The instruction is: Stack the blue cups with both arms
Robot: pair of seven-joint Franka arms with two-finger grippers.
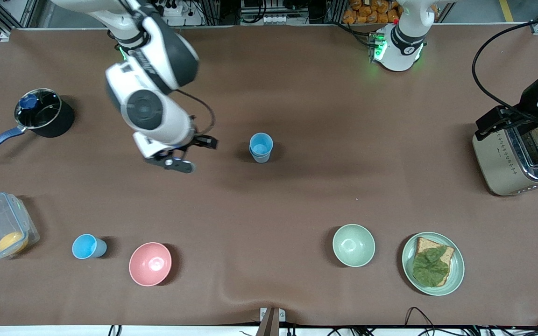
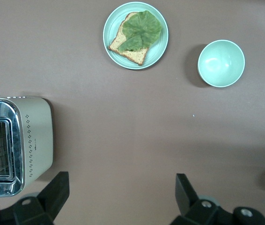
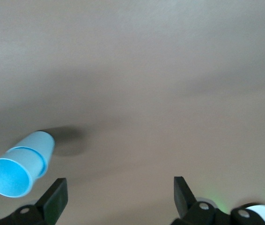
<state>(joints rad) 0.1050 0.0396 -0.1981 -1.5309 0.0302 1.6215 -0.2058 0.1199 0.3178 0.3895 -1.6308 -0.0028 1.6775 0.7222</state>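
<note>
Two blue cups [image 1: 260, 147] stand nested one inside the other at the middle of the table. They also show in the right wrist view [image 3: 20, 166]. A third blue cup [image 1: 89, 246] stands alone near the front edge, between the pink bowl [image 1: 150, 263] and a clear box. My right gripper [image 1: 191, 153] hangs open and empty over bare table beside the nested cups, toward the right arm's end; its jaws [image 3: 120, 187] stand wide apart. My left gripper [image 1: 500, 120] is open and empty [image 2: 121, 187] by the toaster.
A toaster [image 1: 514, 158] stands at the left arm's end. A plate with bread and lettuce [image 1: 433, 263] and a pale green bowl [image 1: 353, 245] sit near the front edge. A black saucepan [image 1: 45, 114] and a clear box [image 1: 0, 226] stand at the right arm's end.
</note>
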